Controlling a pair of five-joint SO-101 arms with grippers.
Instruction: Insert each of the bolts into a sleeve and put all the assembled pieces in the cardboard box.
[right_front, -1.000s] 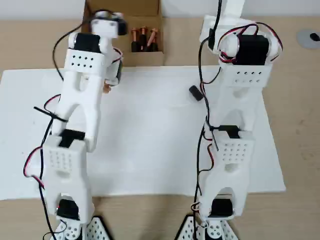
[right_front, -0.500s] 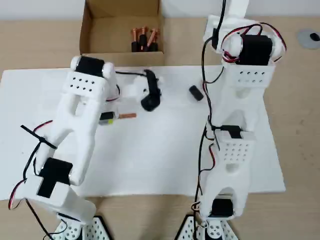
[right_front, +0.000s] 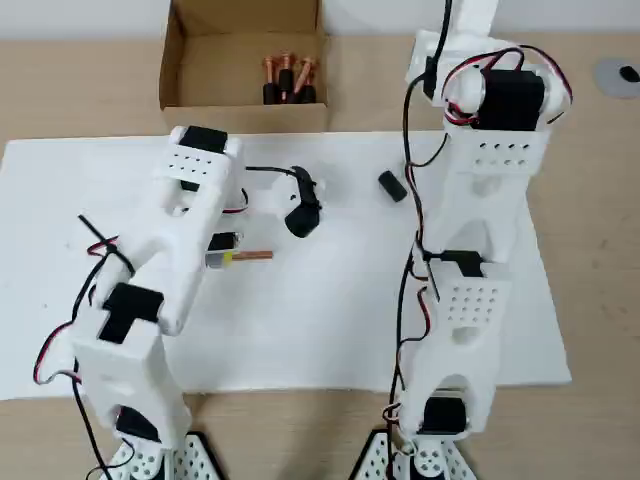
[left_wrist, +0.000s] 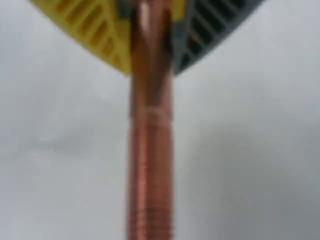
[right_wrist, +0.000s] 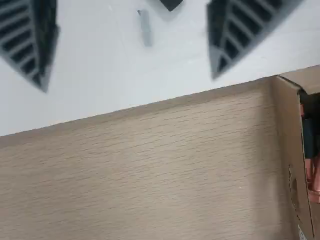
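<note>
A copper bolt (right_front: 256, 257) lies level just above the white mat (right_front: 320, 320), and my left gripper (right_front: 232, 258) is shut on its head end. In the left wrist view the bolt (left_wrist: 150, 150) runs out from between the yellow and dark fingers of the left gripper (left_wrist: 150, 30). A black sleeve (right_front: 390, 185) lies on the mat between the arms, apart from the bolt. Three assembled pieces (right_front: 286, 80) lie in the cardboard box (right_front: 180, 60) at the back. My right gripper (right_wrist: 135, 35) is open over the mat's far edge with nothing between its fingers, beside the box (right_wrist: 292, 150).
The right arm (right_front: 495, 150) stretches along the mat's right side. The left arm's black wrist camera (right_front: 302, 212) and its cable hang over the mat's centre. The box stands right at the mat's far edge. A grey disc (right_front: 615, 75) sits at the far right.
My left arm has swung from beside the box out over the mat, then drawn nearer the front, the bolt in its gripper. The right arm has barely moved.
</note>
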